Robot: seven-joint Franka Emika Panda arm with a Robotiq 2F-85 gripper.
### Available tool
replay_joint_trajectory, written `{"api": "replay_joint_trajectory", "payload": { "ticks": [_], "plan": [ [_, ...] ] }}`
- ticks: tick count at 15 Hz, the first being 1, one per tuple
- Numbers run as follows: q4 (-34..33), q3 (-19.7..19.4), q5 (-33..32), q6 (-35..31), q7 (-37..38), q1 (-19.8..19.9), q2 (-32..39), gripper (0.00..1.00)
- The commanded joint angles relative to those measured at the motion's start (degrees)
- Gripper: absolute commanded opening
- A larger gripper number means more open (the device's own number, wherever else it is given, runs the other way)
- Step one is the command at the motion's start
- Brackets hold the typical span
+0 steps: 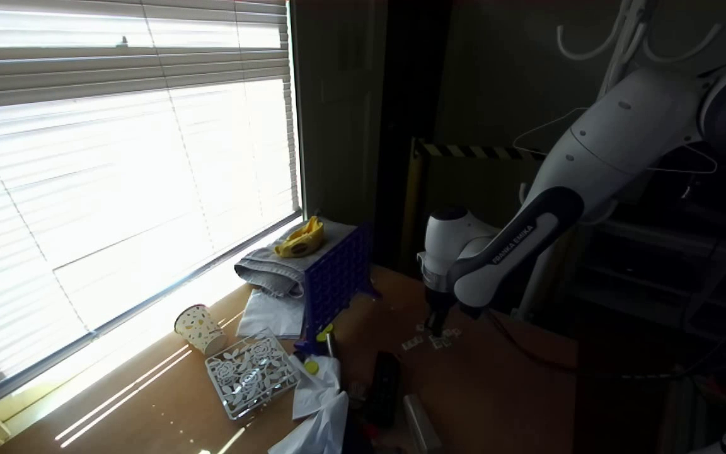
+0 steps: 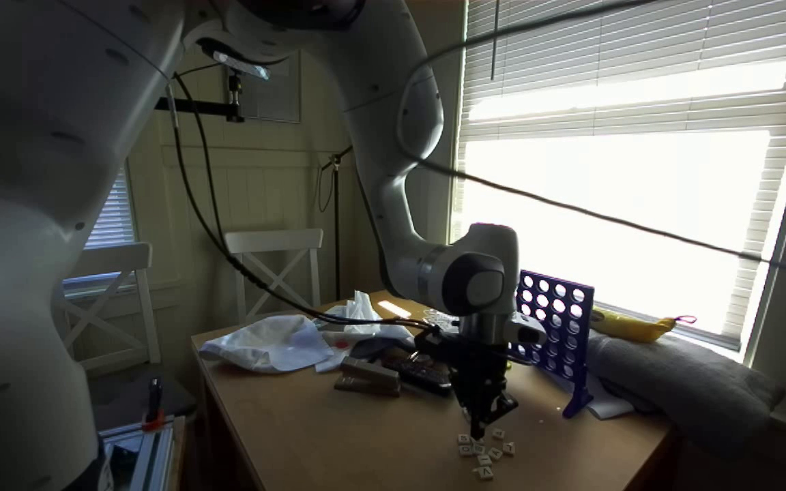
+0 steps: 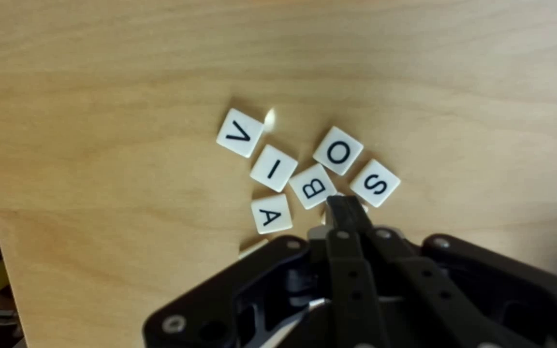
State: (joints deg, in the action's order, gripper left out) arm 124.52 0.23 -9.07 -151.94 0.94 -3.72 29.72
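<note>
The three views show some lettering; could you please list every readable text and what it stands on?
"V": V tile
"I": I tile
"A": A tile
"B": B tile
"O": O tile
"S": S tile
"FRANKA EMIKA": robot arm's dark band
Other tiles: partly hidden or too blurred to read.

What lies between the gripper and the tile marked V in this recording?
In the wrist view, going out from the gripper, the B tile comes first, then the I tile, before the V tile.
</note>
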Motion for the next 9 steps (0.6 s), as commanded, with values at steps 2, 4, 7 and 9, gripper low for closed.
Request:
{"api": "replay_joint_trajectory", "payload": {
  "ticks": [2,4,7,9],
  "plan": [
    [0.70,0.86,2.68,-3.22,-0.79,1.10,0.51,0.00],
    [0.46,1.16,3.37,-3.27,-1.08,1.35,0.88,0.00],
    [0.28,1.53,4.10,-3.16,-1.26,1.66,1.36,0.00],
    [0.17,1.57,4.38,-3.16,-1.22,1.70,1.74,0.00]
  ]
}}
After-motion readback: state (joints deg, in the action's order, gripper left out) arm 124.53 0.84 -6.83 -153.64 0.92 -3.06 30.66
